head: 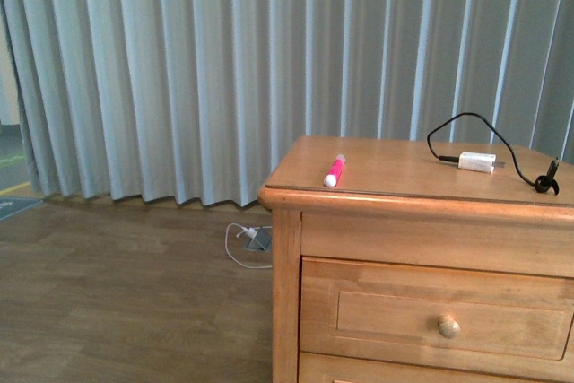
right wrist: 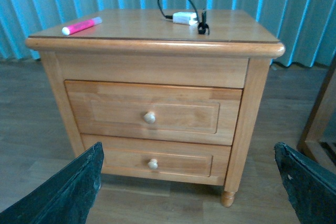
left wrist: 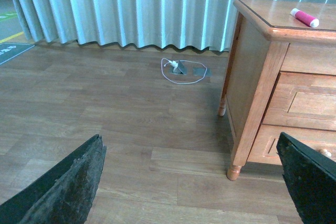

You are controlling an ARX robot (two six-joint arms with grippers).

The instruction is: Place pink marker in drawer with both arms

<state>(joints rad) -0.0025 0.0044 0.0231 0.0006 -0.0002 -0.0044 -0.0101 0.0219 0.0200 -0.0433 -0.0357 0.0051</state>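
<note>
Noting start conditions: pink marker (head: 334,170) lay on the worktop (head: 395,163), close to its front-left corner, at roughly 9 o'clock from the white charger block (head: 476,161) and well apart from it. The drawer (head: 386,311) was closed, with its round knob (head: 448,326) at about 5 o'clock from the marker. Neither arm showed in the front view.

Left pincer (left wrist: 189,145): jaws spread wide, holding nothing, off the cabinet's left side over bare floor. Right pincer (right wrist: 188,150): also spread wide and empty, facing the cabinet front, well short of both knobs.

Risks as judged:
- The marker looked round-bodied and sat near the worktop edge. An off-centre pinch or a sideways brush by one finger could roll it over the edge to the floor.
- Two knobs were stacked close together. A low approach would catch the lower drawer (right wrist: 152,157) instead.
- The knob was small and smooth, so a shallow grip could slip off during the pull and leave the drawer barely out.
- Timing between the arms mattered. Releasing the marker before the gap was wide enough would bounce it off the drawer front.
- The black cable (head: 466,118) arched above the worktop at 3 o'clock of the marker. A wide swing could snag it and drag the charger.
</note>
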